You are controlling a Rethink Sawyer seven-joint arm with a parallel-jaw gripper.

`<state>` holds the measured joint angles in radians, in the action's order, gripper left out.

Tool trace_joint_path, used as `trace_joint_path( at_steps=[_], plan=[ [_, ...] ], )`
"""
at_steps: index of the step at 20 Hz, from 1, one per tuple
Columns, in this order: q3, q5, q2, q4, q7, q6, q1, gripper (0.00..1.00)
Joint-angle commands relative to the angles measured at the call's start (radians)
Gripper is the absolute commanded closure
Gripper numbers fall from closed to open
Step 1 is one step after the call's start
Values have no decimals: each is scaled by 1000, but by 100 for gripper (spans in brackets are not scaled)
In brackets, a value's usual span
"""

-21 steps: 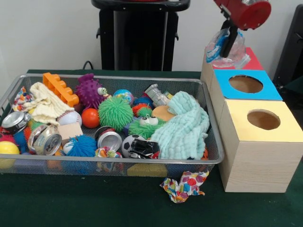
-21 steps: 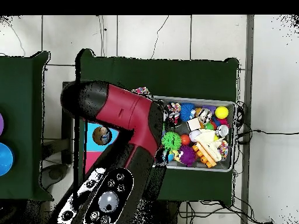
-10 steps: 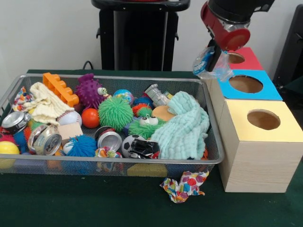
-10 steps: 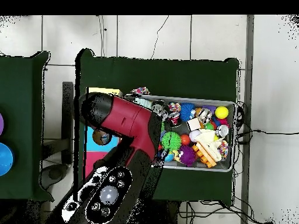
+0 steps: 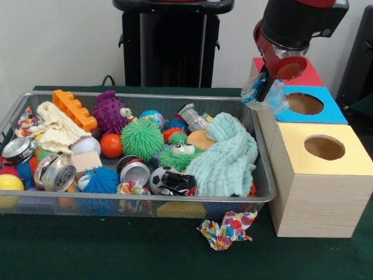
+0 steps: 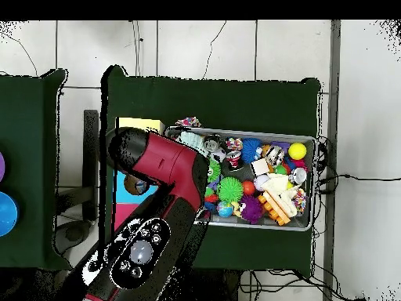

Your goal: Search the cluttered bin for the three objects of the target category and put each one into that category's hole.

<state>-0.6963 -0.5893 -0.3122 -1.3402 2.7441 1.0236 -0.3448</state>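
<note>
My gripper (image 5: 268, 86) hangs at the left edge of the blue-topped box (image 5: 333, 109), above the right end of the wire bin (image 5: 263, 175). It is shut on a crumpled clear plastic piece with blue print (image 5: 263, 95), which dangles below the red wrist. The blue box's round hole (image 5: 303, 104) lies just right of the plastic. In the overhead view the red arm (image 6: 168, 168) hides the gripper and the plastic. Several balls, crushed cans (image 5: 57, 172) and cloths fill the bin.
A red-topped box (image 5: 306, 74) stands behind the blue one and a yellow-topped box (image 5: 349, 157) with a hole (image 5: 324, 147) in front. A mint cloth (image 5: 224, 154) is heaped at the bin's right end. A crumpled dotted wrapper (image 5: 227, 228) lies outside the bin.
The gripper, still holding the plastic, has come down and leftward from above the red box to the blue box's left edge beside the bin.
</note>
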Motion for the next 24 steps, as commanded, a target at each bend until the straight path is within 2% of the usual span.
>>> trace_joint_path(
  at_steps=[1,9,15,24],
  plan=[
    [81,-45,27,-7,307,0,7,100],
    [90,-67,0,69,361,84,7,100],
    [98,-89,-48,41,365,100,-12,100],
    [101,-95,-39,44,359,98,-20,100]
  ],
)
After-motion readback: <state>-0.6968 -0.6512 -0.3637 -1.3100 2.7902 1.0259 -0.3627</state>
